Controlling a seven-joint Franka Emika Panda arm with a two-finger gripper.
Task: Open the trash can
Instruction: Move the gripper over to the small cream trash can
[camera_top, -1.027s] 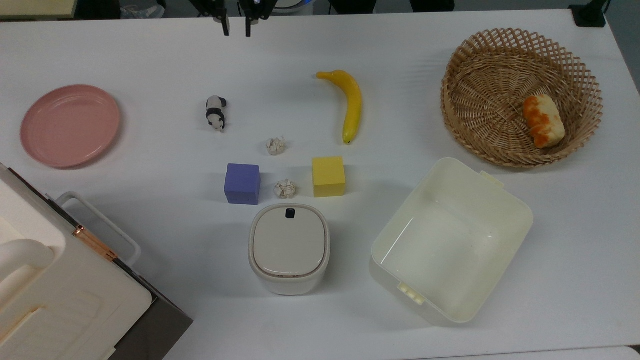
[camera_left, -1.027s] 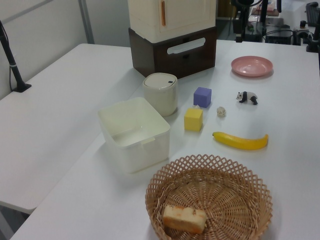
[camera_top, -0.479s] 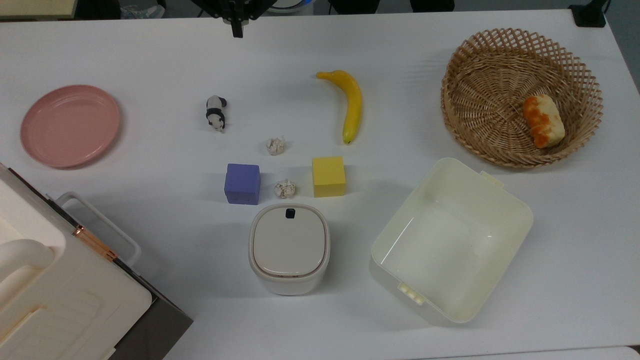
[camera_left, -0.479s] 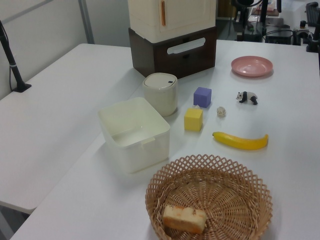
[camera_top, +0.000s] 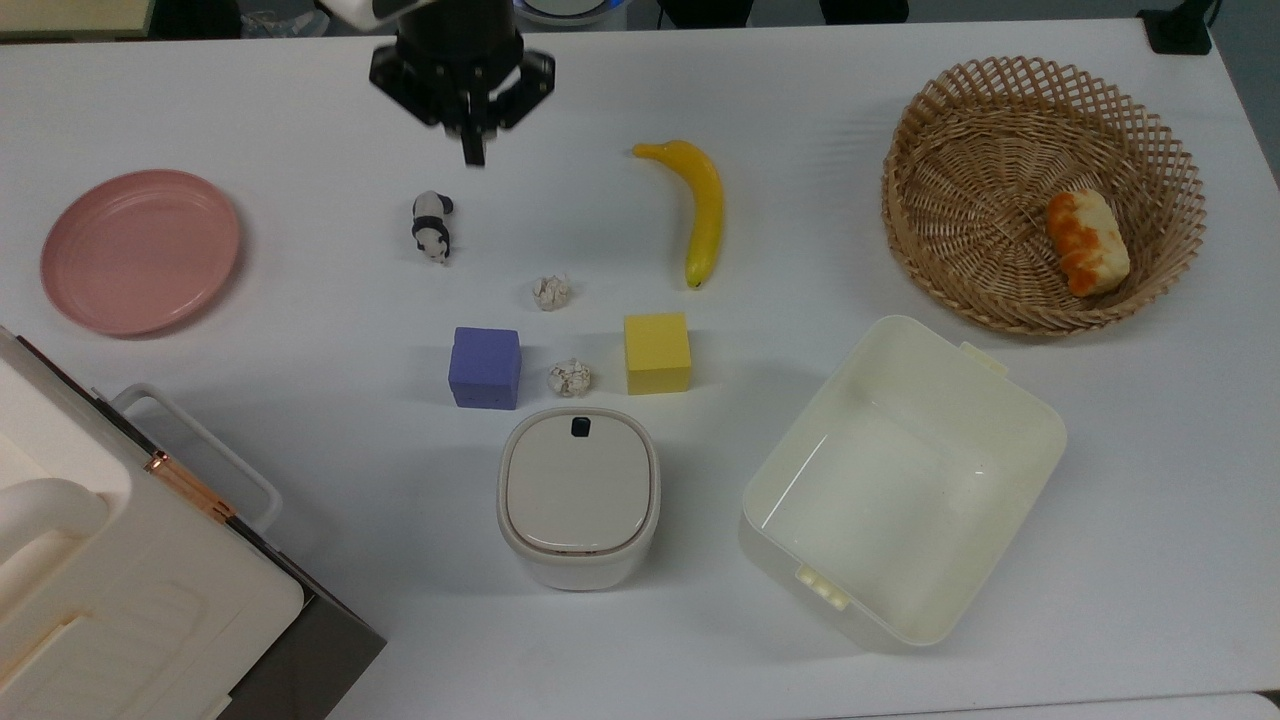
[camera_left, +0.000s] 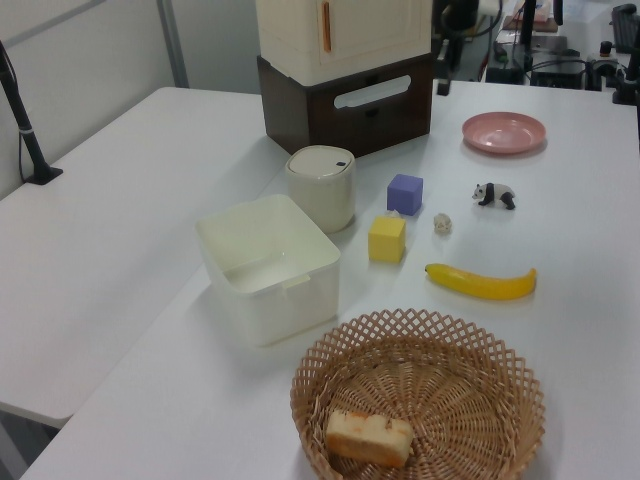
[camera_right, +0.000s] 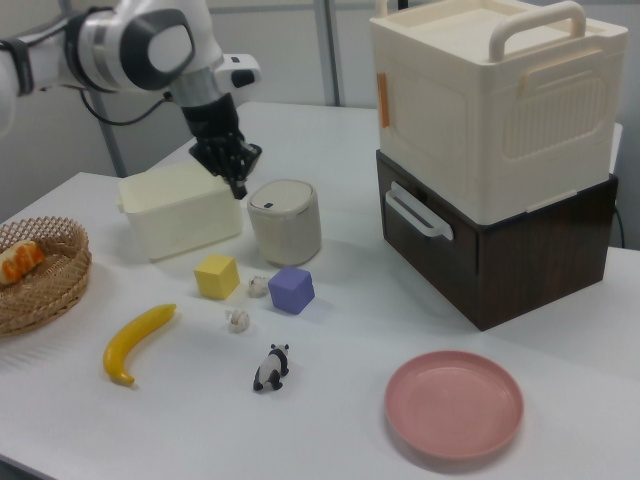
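Trash can (camera_top: 578, 497) sits on the white table (camera_top: 300, 330), lid flat and closed, dark button (camera_top: 579, 427) at the lid edge nearest the cubes. In the top view it is low centre, between the big case (camera_top: 120, 590) at the top view's left and the cream tub (camera_top: 900, 480) at the top view's right. Gripper (camera_top: 472, 150) is well apart from it, up near the table's far edge in the top view, just above the panda figure (camera_top: 432, 226); fingers pressed together into one dark tip, holding nothing. In the right view the gripper (camera_right: 238, 186) hangs in front of the tub (camera_right: 180, 210), just to the right view's left of the trash can (camera_right: 285, 222), not touching it.

Counts: one trash can, one tub, one stacked case, one pink plate (camera_top: 140, 250), one wicker basket (camera_top: 1000, 290) with one piece of bread (camera_top: 1087, 242) inside. One banana (camera_top: 700, 210), one panda. Two cubes: purple (camera_top: 485, 367) and yellow (camera_top: 657, 353). Two crumpled paper balls, one (camera_top: 570, 377) between the cubes (just beside the trash can's button edge), the other (camera_top: 551, 292) nearer the panda.

In the left view the trash can (camera_left: 321, 188) stands between tub (camera_left: 268, 265) and case (camera_left: 345, 70).
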